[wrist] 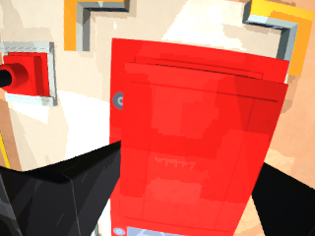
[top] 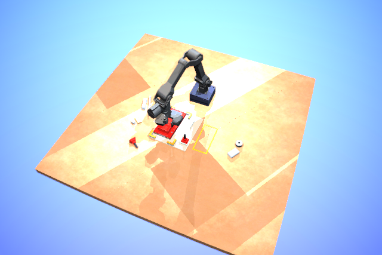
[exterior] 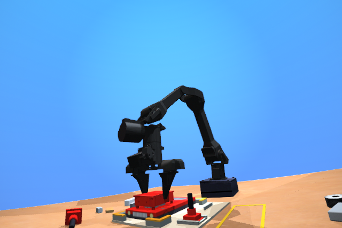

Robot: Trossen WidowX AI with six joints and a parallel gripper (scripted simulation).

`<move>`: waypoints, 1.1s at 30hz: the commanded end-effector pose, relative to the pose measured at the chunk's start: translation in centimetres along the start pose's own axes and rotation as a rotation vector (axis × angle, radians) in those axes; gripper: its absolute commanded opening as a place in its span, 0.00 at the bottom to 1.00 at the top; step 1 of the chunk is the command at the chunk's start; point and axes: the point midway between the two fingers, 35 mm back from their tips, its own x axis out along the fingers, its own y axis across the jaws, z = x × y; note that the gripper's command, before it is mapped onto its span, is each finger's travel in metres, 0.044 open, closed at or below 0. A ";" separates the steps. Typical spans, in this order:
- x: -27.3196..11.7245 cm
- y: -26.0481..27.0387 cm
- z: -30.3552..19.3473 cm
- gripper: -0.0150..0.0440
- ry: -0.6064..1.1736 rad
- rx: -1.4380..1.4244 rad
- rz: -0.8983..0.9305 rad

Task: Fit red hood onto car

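The red hood (top: 165, 128) (exterior: 146, 199) (wrist: 197, 133) is level over the front part of the red chassis (exterior: 179, 204) (wrist: 116, 64), with its roof up. My gripper (exterior: 155, 195) (wrist: 188, 156) points down and is shut on the hood, one finger at each long side. In the exterior view the hood is very low over the deck, with short red posts visible under its near edge. Whether its corners touch the deck cannot be told. The engine block and the pegs' entry into the holes are hidden by the hood.
Yellow-topped corner brackets (top: 171, 142) (exterior: 158, 221) (wrist: 70, 29) stand around the chassis on the pale jig plate (top: 183, 130) (wrist: 89, 123). A red part with a black stem (top: 184, 140) (exterior: 192, 214) (wrist: 39, 74) stands beside it. Another red part (top: 132, 140) (exterior: 73, 215) lies on the table.
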 end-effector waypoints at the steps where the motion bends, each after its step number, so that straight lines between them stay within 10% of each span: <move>1: 0.2 0.0 0.0 0.25 -0.002 -0.001 0.000; 13: 0.4 0.0 0.0 0.25 0.001 -0.001 0.000; 29: 0.4 0.0 0.0 0.97 0.000 -0.001 0.000; 33: 0.2 0.0 0.0 1.00 0.000 -0.001 0.000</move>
